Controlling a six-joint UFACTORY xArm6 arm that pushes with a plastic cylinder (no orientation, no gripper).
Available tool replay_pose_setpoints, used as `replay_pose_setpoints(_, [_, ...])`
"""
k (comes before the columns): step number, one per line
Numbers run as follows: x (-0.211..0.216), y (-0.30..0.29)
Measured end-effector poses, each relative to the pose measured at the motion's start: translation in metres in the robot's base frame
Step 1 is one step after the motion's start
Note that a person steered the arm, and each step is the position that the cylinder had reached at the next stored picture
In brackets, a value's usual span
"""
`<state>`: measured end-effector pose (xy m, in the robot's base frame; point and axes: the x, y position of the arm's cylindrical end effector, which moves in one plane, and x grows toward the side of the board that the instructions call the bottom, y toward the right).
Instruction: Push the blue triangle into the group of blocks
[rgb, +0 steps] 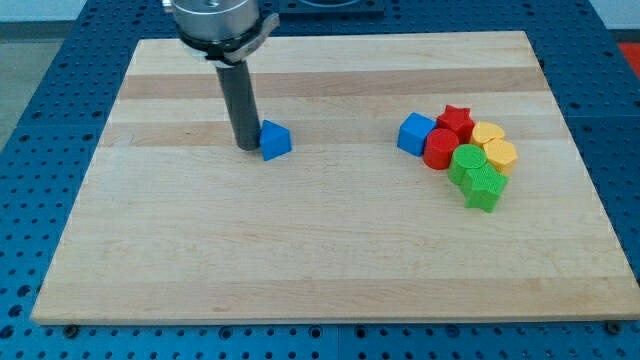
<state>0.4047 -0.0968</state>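
Note:
The blue triangle (275, 141) lies on the wooden board (300, 240) left of centre. My tip (246, 147) stands right against the triangle's left side, touching or nearly so. The group of blocks sits at the view's right: a blue cube (415, 133), a red star (456, 120), a red cylinder (439, 149), a yellow heart-like block (488, 133), a yellow block (499, 154), a green cylinder (467, 162) and a green star-like block (483, 187). The triangle is well apart from the group, to its left.
The board rests on a blue perforated table (60, 60). The arm's grey flange (217, 20) hangs over the board's top left.

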Motion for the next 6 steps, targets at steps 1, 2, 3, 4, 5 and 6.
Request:
replay_pose_setpoints(1, [0.000,0.028])
replay_pose_setpoints(2, [0.000,0.056])
replay_pose_setpoints(3, [0.000,0.083])
replay_pose_setpoints(4, [0.000,0.111])
replay_pose_setpoints(5, [0.000,0.136])
replay_pose_setpoints(6, [0.000,0.159])
